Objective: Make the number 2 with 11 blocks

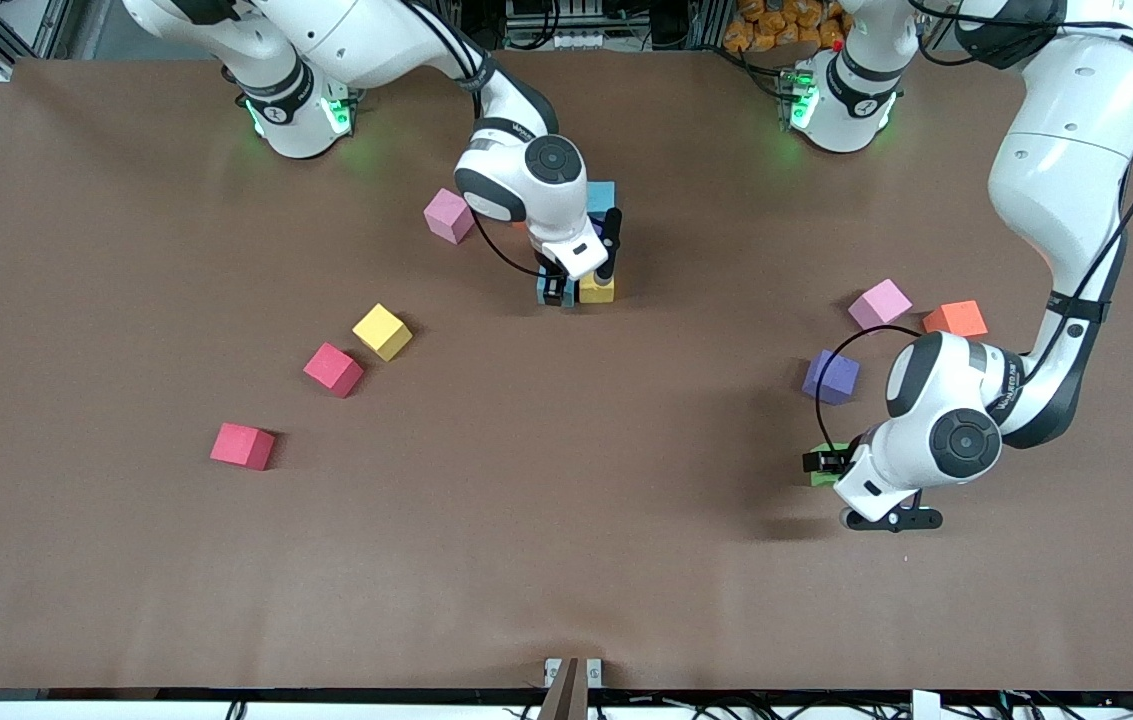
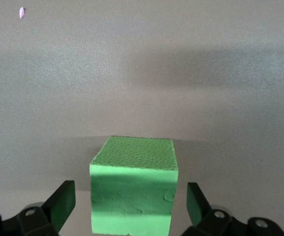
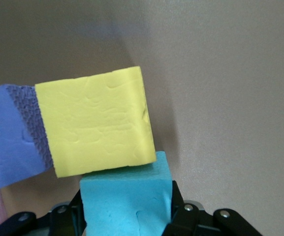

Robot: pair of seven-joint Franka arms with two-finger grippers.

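The left gripper [image 2: 130,206] stands with fingers [image 2: 60,202] spread wide either side of a green block [image 2: 133,194] on the surface [image 1: 566,520]. It looks light, soft foam with grippy faces, so squeeze two flat sides mid-height. The right gripper [image 3: 127,216] has fingers close around a light blue block [image 3: 126,199] at the yellow block's [image 3: 95,125] 9 o'clock, in the number 2 [image 1: 581,285].

High front camera faces the robots across the table [image 1: 126,560] – wrist cameras look closely down at blocks

Open table [image 1: 566,500] between pink block [image 1: 448,215] and purple block [image 1: 831,377].
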